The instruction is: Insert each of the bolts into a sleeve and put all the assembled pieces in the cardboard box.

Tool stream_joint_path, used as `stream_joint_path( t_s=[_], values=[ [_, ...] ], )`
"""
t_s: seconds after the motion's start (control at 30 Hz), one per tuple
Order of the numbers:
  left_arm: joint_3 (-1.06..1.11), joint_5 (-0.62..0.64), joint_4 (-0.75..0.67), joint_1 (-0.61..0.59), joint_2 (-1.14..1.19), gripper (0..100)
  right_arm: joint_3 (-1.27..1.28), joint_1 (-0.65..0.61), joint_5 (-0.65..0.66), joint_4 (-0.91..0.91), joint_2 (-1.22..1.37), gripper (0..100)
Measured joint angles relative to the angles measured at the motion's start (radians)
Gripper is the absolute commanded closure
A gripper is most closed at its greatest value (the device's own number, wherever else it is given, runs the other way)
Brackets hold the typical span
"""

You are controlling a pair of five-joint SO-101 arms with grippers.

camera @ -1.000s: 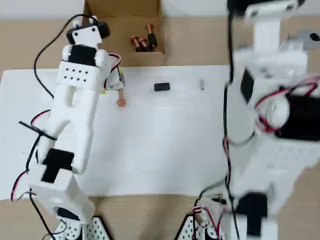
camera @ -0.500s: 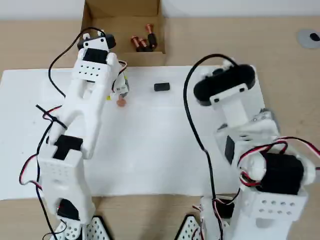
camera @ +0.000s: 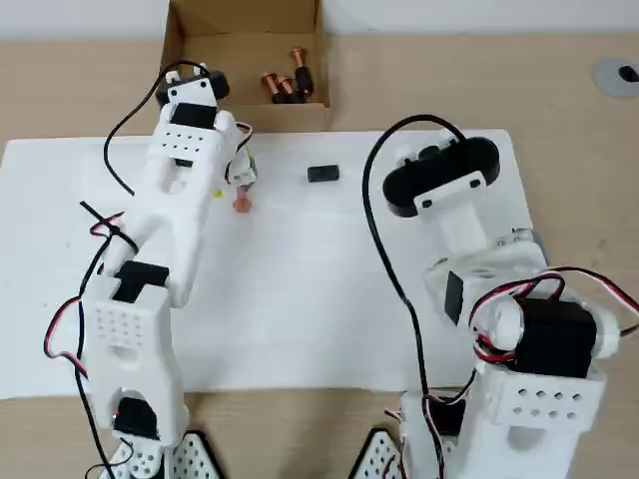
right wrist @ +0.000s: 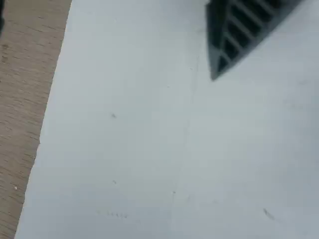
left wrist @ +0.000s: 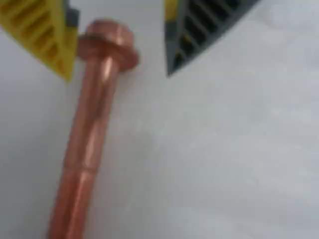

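A copper bolt (camera: 243, 203) lies on the white sheet (camera: 300, 289). My left gripper (camera: 243, 180) hangs open just above it. In the left wrist view the bolt's head (left wrist: 107, 42) sits between the fingertips, close to the yellow finger (left wrist: 40, 30) and apart from the black finger (left wrist: 199, 25). A black sleeve (camera: 321, 174) lies on the sheet to the right of the bolt. The cardboard box (camera: 190, 40) at the back holds assembled pieces (camera: 285, 85). My right gripper (camera: 429, 165) is low over the sheet's right part; its dark finger (right wrist: 239, 35) touches nothing.
The bare wooden table (camera: 559, 90) surrounds the sheet. The sheet's edge (right wrist: 50, 124) and the wood beside it show in the right wrist view. Cables (camera: 384, 249) loop off both arms. The front half of the sheet lies between the arm bases.
The right arm has come down from a raised position and now rests low over the sheet's right part. The left arm shifted slightly toward the bolt.
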Motion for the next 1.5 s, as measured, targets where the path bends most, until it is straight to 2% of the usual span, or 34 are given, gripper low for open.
stream_joint_path(
  t_s=[0.3,0.53,0.73,1.07,1.23,1.37,1.5],
  values=[
    [-0.002,0.11,-0.049,0.0,0.1,87,0.0,0.0,0.0,0.0,0.0,67.3],
    [-0.041,0.127,-0.044,0.0,0.155,87,0.0,0.0,0.0,0.0,0.0,67.3],
    [-0.107,0.129,0.026,0.003,0.184,98,0.0,0.0,-0.002,0.0,0.0,67.3],
    [-0.161,0.0,0.261,0.005,0.195,99,0.0,0.0,-0.023,0.0,0.0,67.3],
    [-0.31,-0.037,0.39,-0.038,0.204,100,0.0,0.0,-0.028,0.0,0.0,67.3],
    [-0.503,-0.101,0.413,-0.066,0.203,100,0.0,0.0,-0.028,0.0,0.0,67.3],
    [-0.565,-0.198,0.414,-0.057,0.155,100,0.0,0.0,-0.028,0.0,0.0,67.3]
  ],
)
